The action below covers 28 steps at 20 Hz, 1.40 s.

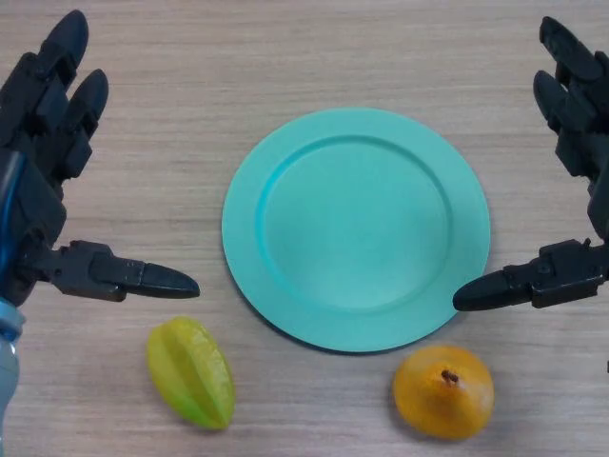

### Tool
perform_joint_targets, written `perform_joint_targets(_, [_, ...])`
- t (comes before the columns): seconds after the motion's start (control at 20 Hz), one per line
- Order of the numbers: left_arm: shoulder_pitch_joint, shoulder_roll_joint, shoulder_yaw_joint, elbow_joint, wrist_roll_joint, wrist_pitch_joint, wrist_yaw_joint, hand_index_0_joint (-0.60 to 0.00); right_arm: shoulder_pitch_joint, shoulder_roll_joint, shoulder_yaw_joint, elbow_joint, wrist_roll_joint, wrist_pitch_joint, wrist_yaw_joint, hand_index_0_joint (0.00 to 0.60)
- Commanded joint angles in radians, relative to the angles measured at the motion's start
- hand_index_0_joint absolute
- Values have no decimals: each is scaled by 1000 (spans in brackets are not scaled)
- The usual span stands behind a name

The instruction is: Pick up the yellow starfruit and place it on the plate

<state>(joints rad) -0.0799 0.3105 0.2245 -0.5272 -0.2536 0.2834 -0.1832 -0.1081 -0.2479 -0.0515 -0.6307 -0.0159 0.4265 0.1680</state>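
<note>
Yellow starfruit is seen just below the spread left hand, near the bare plate, right hand also spread; light, waxy, ridged fruit is best gripped across its middle between ridges.

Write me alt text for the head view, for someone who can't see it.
A yellow starfruit lies on a wooden table just below and left of an empty teal plate, not yet picked up. The robot's open left hand and open right hand hover at either side, holding nothing. An orange fruit sits below the plate's right edge.
</note>
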Motion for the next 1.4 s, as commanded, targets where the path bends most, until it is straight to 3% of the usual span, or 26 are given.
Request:
perform_joint_targets(0.05, [-24,35,64,-44,5,-148,-7,0,-33,-26,-47,-55,16,-145,-23,0])
perform_joint_targets(0.45, [23,27,93,-110,-25,-75,-44,0,-47,-20,-34,-55,14,-132,-33,0])
perform_joint_targets(0.55, [64,16,103,-145,39,-88,-77,0,-45,-17,-22,-55,6,-134,-36,0])
perform_joint_targets(0.7, [178,-33,105,-164,254,-228,-201,0,-54,-3,5,-25,-6,-168,-40,0])
perform_joint_targets(0.75, [189,-51,104,-159,276,-253,-193,0,-60,-1,11,-18,-5,-169,-44,0])
perform_joint_targets(0.8, [236,-88,99,-144,308,-307,-156,0,-70,4,32,-2,-22,-173,-47,0])
perform_joint_targets(0.9, [310,-112,57,-103,356,-398,-91,0,-79,17,55,0,-27,-159,-48,0])
perform_joint_targets(1.05, [385,-119,22,-78,381,-435,-16,0,-82,28,68,-7,-13,-145,-49,0])
perform_joint_targets(1.1, [420,-120,-5,-44,412,-484,41,0,-78,35,68,-16,4,-144,-57,0])
perform_joint_targets(1.4, [475,-120,-115,106,483,-574,232,0,-76,35,71,-33,20,-149,-78,0])
